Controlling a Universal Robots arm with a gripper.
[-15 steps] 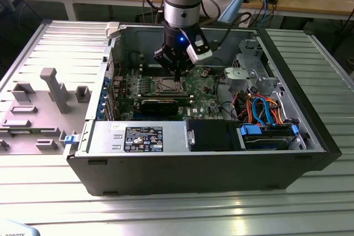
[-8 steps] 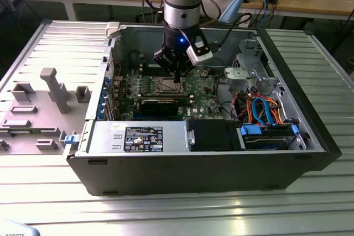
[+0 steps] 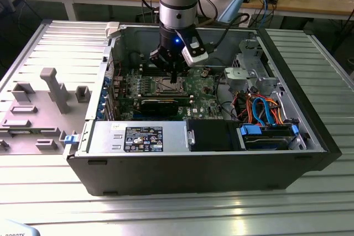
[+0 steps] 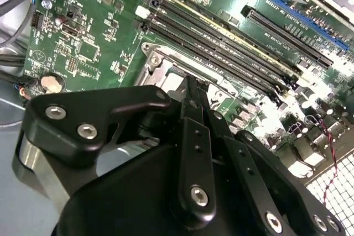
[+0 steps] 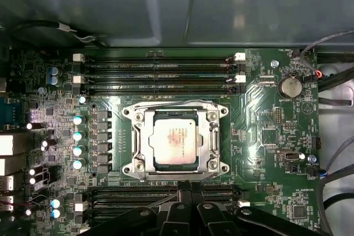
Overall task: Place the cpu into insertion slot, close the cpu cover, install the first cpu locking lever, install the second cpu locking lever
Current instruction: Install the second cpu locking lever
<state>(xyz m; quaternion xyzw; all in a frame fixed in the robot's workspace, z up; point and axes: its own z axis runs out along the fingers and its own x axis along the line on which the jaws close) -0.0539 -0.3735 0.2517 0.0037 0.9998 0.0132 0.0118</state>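
In the exterior view you see the arm reaching down into the open computer case, which lies on its side on the ribbed metal desk. Your hand hangs just above the insertion slot on the green motherboard, with the long black expansion card lying just in front of the socket. A grey fixture tray sits on the desk toward the exterior view's left, well apart from the case.

In the second wrist view you look over the black linkage of the hand. Its fingers come together into one narrow tip with nothing held between them, and that tip stands over the edge of the silver socket surround. The long memory slots run just beyond it.

In the first wrist view the cpu already lies flat in the insertion slot, silver top up. The cpu cover lies down around it, its window framing the chip. The tip of the hand sits beside the socket's edge, over a bank of memory slots, fingers pressed together and empty. A round coin battery sits on the board, well apart from the socket.
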